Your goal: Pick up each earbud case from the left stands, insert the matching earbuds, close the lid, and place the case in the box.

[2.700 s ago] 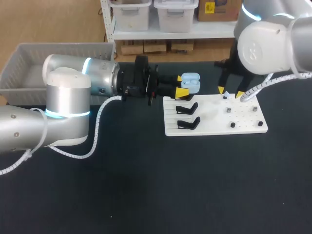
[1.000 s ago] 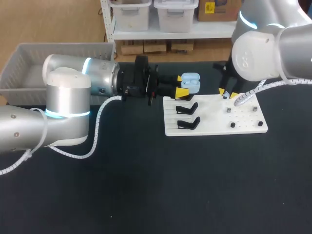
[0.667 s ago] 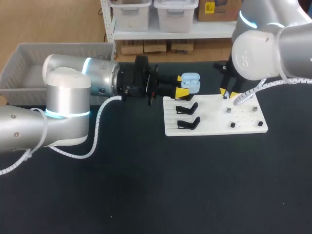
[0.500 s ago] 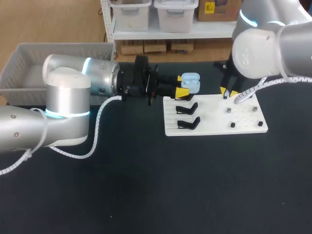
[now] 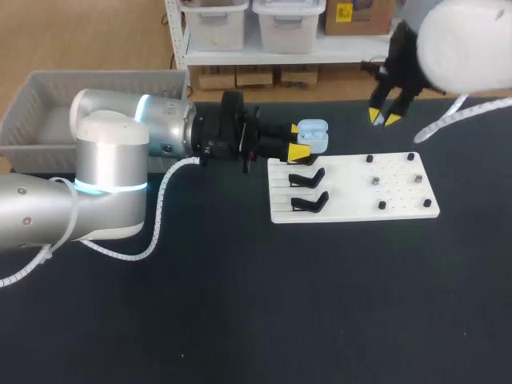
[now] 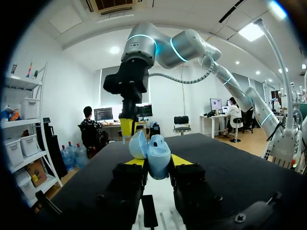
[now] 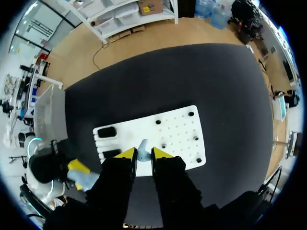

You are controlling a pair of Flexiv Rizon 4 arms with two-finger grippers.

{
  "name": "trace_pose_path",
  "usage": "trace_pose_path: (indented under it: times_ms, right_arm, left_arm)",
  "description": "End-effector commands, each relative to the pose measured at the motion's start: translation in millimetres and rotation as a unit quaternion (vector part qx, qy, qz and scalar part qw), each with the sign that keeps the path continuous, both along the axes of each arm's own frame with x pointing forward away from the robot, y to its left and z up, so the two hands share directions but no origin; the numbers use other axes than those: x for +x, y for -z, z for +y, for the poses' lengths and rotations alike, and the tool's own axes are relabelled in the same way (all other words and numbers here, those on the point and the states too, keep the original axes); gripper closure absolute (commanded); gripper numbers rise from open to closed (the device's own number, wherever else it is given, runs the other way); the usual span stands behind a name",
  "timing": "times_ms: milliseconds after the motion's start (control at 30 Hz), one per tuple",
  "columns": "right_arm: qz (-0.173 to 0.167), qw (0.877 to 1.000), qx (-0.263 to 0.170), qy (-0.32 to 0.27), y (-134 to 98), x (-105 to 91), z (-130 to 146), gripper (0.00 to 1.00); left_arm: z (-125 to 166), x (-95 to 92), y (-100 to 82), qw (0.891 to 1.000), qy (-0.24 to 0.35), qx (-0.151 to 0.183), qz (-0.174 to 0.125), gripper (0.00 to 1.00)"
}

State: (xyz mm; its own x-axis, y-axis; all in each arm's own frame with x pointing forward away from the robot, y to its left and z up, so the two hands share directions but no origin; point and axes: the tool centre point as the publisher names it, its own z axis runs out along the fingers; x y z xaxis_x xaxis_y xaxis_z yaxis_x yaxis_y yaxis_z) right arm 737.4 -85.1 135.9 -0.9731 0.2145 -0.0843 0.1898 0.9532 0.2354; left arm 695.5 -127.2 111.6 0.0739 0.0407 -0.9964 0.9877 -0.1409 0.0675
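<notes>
An open light-blue earbud case [image 6: 156, 154] is squeezed by the left gripper [image 6: 157, 163] beside the flat white board [image 5: 352, 202]. A small pale-blue earbud [image 7: 143, 149] is pinched by the right gripper [image 7: 143, 154] above it.

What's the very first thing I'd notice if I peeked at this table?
The open light-blue earbud case stands out most, pinched in the left gripper by the far left corner of the white board. Next comes the right gripper, up above the board's far edge, with a pale earbud between its yellow tips.
</notes>
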Motion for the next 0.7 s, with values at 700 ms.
trace_pose_path:
  times_ms: [700]
  right_arm:
    - [-0.002,0.985,-0.018,-0.174,-87.3,-79.5,94.1,1.0]
  left_arm:
    - [0.0,-1.9,0.9,1.0,-0.003,-0.001,-0.002,1.0]
